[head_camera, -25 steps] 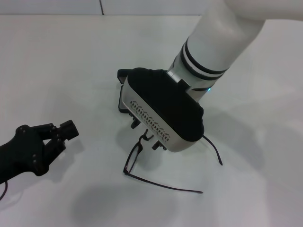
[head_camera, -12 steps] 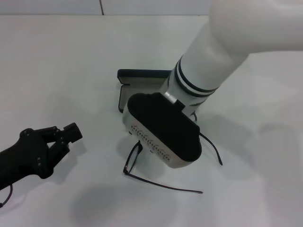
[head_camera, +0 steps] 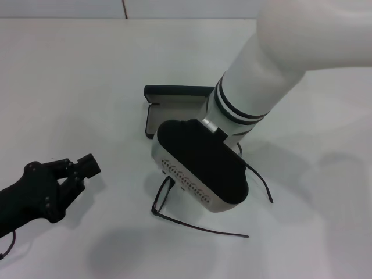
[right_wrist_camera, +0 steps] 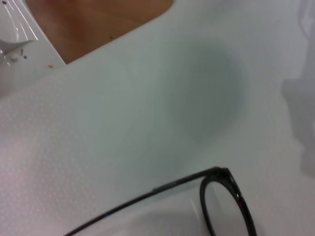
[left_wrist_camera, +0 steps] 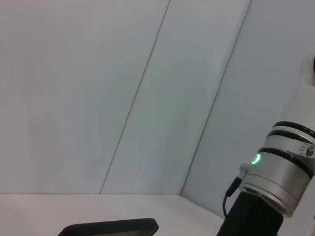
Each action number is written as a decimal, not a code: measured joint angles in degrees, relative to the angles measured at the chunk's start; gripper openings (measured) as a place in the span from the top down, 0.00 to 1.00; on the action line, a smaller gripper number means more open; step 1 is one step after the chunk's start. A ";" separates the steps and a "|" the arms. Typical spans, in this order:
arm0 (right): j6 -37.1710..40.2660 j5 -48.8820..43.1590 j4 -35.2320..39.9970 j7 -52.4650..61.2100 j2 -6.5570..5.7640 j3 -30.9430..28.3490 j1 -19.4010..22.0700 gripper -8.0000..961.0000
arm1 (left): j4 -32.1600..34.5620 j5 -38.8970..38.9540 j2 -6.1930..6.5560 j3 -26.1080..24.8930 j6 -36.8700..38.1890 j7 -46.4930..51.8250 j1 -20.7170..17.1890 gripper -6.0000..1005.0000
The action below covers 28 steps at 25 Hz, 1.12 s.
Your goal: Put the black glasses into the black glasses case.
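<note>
The black glasses (head_camera: 163, 196) lie open on the white table in the head view, one temple arm (head_camera: 203, 230) stretched toward the front and the other (head_camera: 263, 187) to the right. My right arm's wrist (head_camera: 200, 168) hangs right over them and hides its fingers. The right wrist view shows a lens rim (right_wrist_camera: 227, 206) and a temple arm (right_wrist_camera: 147, 194) close below. The black glasses case (head_camera: 174, 103) lies open just behind the wrist; its edge also shows in the left wrist view (left_wrist_camera: 109, 228). My left gripper (head_camera: 81, 172) is nearly closed, with nothing visible in it, at the front left.
The white table (head_camera: 70, 75) stretches around the objects. The left wrist view shows a pale wall and my right arm (left_wrist_camera: 275, 172) with a green light. A brown floor patch (right_wrist_camera: 93, 24) shows past the table edge in the right wrist view.
My right wrist has come down and forward over the glasses, hiding the fingertips seen earlier and uncovering more of the case. My left gripper has come down slightly.
</note>
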<state>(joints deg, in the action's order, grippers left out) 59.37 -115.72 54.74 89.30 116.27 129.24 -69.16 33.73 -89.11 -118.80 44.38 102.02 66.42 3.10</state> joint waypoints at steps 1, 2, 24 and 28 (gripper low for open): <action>-0.07 0.23 0.03 0.02 0.00 0.08 0.02 0.56 | -0.07 0.00 -0.01 0.00 0.00 -0.01 -0.04 0.94; -0.11 0.40 0.07 0.06 0.00 0.13 0.07 0.57 | -0.15 0.00 -0.01 0.00 0.00 -0.01 -0.05 0.94; 2.11 -1.62 3.85 2.40 0.01 -2.20 3.62 0.88 | -0.51 -0.35 -0.06 0.00 -0.12 -0.07 -0.73 0.95; 4.06 -5.87 11.76 3.32 0.01 -12.83 12.42 0.88 | -0.52 0.15 -0.09 -0.07 0.51 -0.07 -0.49 0.95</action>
<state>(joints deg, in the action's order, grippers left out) 63.43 -121.59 66.50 92.62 116.28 116.41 -56.74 33.21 -88.96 -118.90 44.31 102.53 66.35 2.61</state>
